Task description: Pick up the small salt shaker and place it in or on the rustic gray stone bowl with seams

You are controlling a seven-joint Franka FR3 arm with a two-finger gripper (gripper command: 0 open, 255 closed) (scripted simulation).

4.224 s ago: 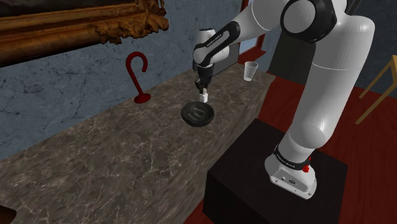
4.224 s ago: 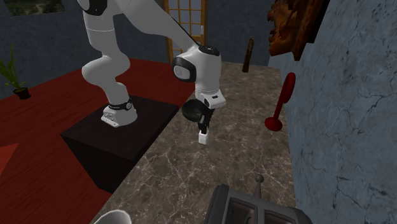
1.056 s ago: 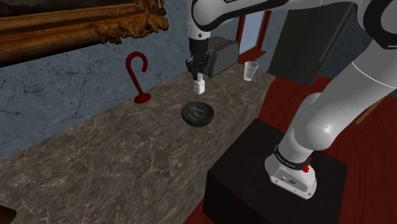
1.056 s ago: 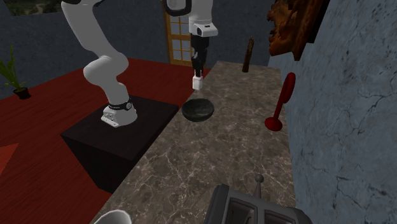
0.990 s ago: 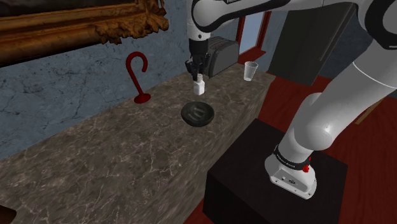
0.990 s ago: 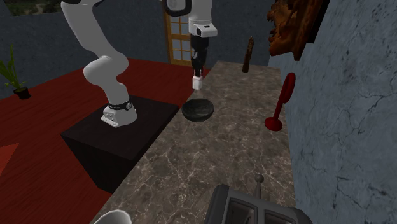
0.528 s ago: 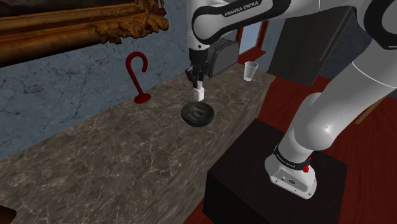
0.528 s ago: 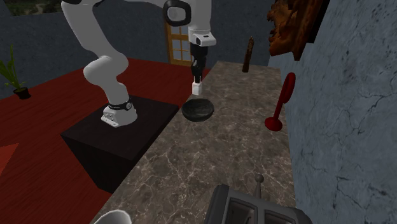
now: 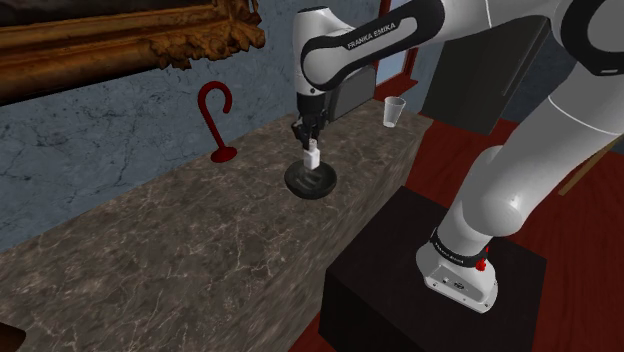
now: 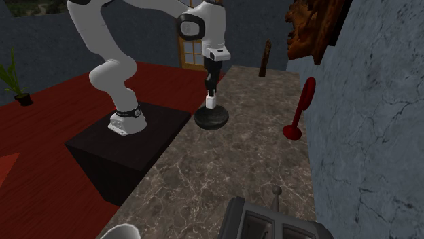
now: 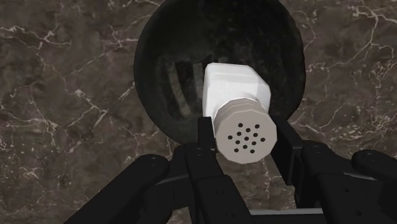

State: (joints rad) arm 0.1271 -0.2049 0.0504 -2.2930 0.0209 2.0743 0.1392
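The shaker (image 9: 313, 158) (image 10: 210, 102) hangs upright in the gripper (image 9: 312, 150) (image 10: 210, 97), directly over the middle of the bowl (image 9: 296, 186) (image 10: 212, 121). It is lower than half a second ago, when a clear gap showed between it and the bowl. A second ago it was higher still. Its base now sits about at the bowl's rim. Whether it touches the bowl's floor cannot be told.

In the wrist view the shaker (image 11: 238, 105) is a white block with rounded shoulders. Its round, greyer cap is pierced by a cluster of small dark holes and faces the camera. The gripper (image 11: 245, 137) is closed on it, one black finger pressed to each side just below the cap. Behind it the bowl (image 11: 149, 70) shows as a dark, round dish with ridges on its inner floor.

The bowl rests on the brown marbled desk (image 9: 150, 250) (image 10: 224, 170) near the edge that faces the stand (image 9: 400, 290). The wrist has come down with the shaker, and the forearm now slopes lower across the shoulder view. A red hook (image 9: 217, 125) stands by the wall. A clear cup (image 9: 394, 112) stands at the desk's far corner. Bowl, hook and cup are where they were before.
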